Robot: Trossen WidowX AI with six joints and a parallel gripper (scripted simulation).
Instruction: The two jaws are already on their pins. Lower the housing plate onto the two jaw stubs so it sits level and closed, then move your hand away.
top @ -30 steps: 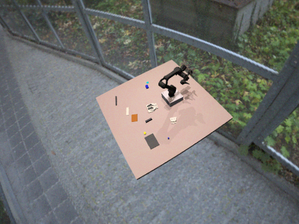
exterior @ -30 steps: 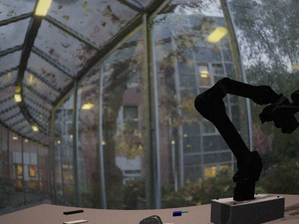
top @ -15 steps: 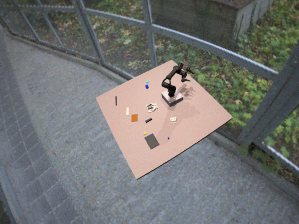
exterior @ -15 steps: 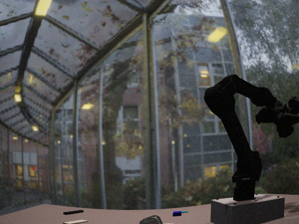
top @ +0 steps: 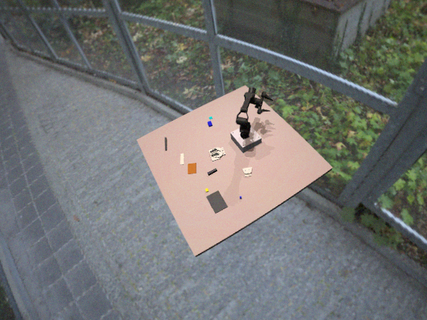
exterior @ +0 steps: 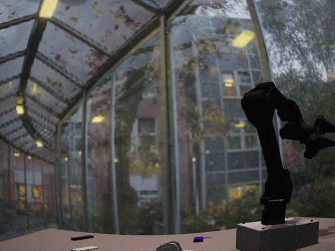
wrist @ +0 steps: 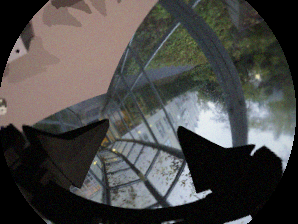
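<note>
A flat cream-and-black assembly (top: 217, 153) lies on the table in front of the arm's base; a dark rounded part with a pale outline (exterior: 168, 246) shows low in the exterior view. A small cream piece (top: 248, 171) with dark marks lies apart from it. The views are too coarse to tell which part is the housing plate, whether it sits level on the jaw stubs, or how the jaws sit on their pins. My gripper (top: 270, 105) (exterior: 331, 136) (wrist: 144, 126) is open and empty, raised high on the far side of the base, well away from the assembly.
The base box (top: 245, 140) (exterior: 276, 237) stands beside the assembly. Around lie a black bar (top: 212, 171), an orange rectangle (top: 192, 168), a cream strip (top: 181, 158) (exterior: 84, 248), a dark grey rectangle (top: 216, 201), a dark bar (top: 166, 144) (exterior: 82, 237) and a blue block (top: 210, 124) (exterior: 198, 239).
</note>
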